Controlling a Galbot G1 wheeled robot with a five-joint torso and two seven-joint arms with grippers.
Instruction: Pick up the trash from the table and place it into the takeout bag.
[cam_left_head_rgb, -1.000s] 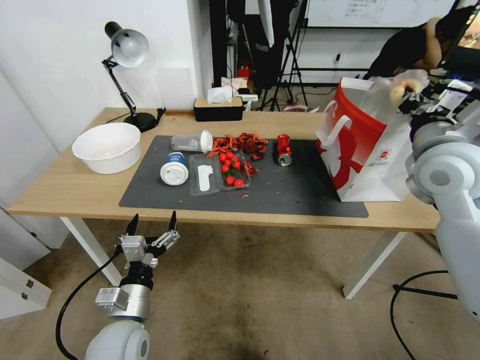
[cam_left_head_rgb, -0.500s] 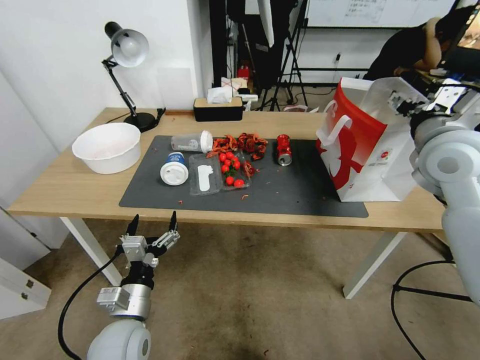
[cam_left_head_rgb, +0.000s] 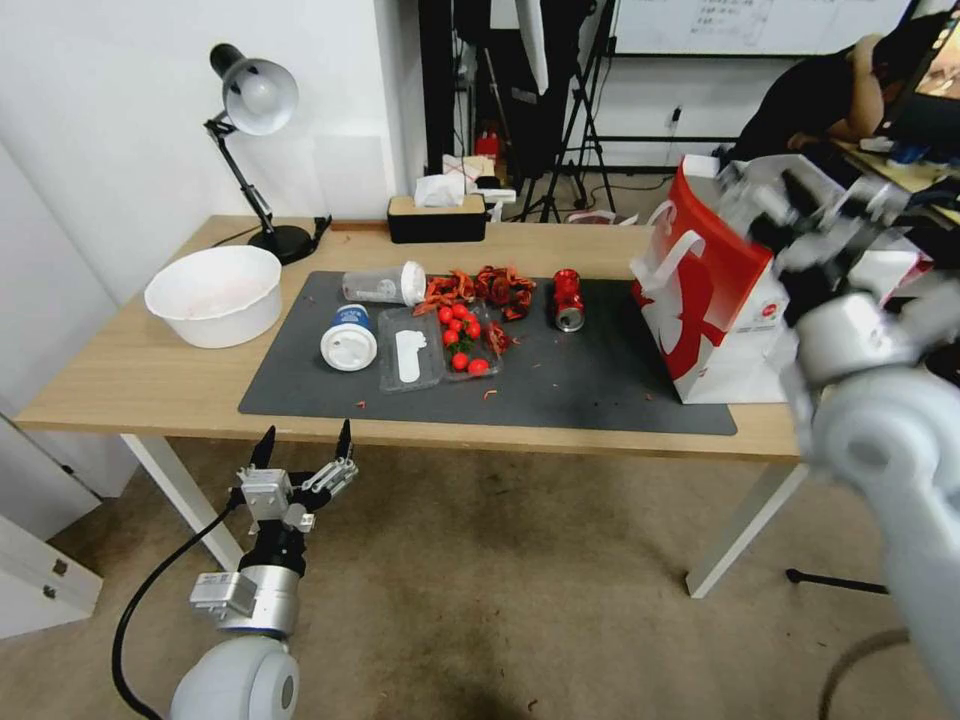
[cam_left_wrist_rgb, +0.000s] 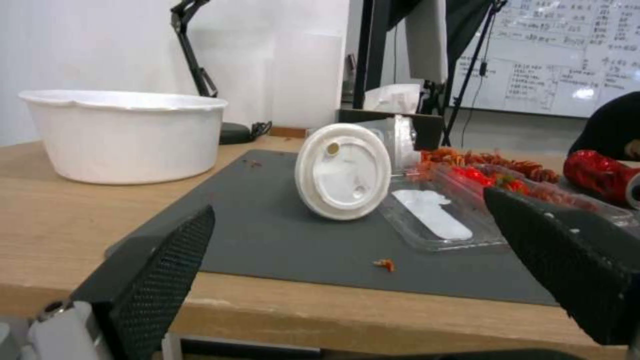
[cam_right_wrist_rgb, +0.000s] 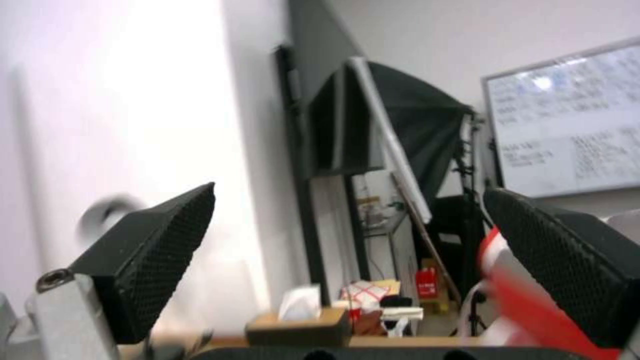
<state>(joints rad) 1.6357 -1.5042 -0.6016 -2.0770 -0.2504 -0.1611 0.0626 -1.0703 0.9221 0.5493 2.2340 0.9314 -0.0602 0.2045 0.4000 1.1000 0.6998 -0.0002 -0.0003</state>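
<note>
While the right gripper hangs spread and empty above the bag at the table's right end, trash lies on the mat. Left gripper waits below the near edge, fingers apart.

Bright even room light; right pincer smeared with motion blur, wall glare behind.

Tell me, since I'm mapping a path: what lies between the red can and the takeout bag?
Bare dark mat with a few tiny red crumbs; nothing larger lies between the red can and the takeout bag, as the head view shows.
</note>
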